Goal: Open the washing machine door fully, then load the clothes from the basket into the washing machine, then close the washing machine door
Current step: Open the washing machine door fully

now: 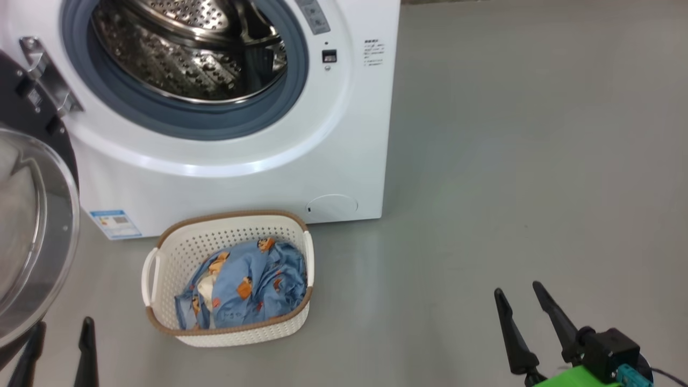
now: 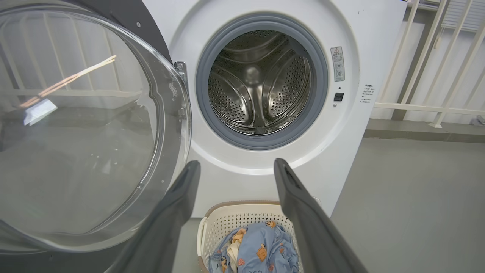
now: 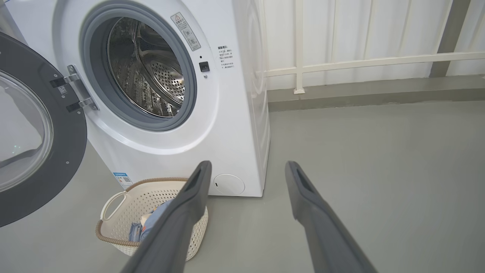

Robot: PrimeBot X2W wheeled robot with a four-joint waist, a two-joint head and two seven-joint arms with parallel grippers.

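The clothes (image 1: 242, 285) are soft, light fabric, loosely bunched. Expect them to drape, trail and snag on the basket rim. Pinch a raised fold near the middle of the heap, not a loose edge. They lie in the basket (image 1: 180, 252), which stands on the floor (image 1: 510, 161) just before the lower front of the washing machine (image 1: 349, 134). The basket is probably light plastic and may slide or lift with the cloth. The drum (image 1: 188, 59) appears empty. The washing machine door (image 1: 32, 242) stands swung open at the left. Left claw (image 1: 63, 325) and right claw (image 1: 518, 290) are both spread open, holding nothing, apart from the basket.
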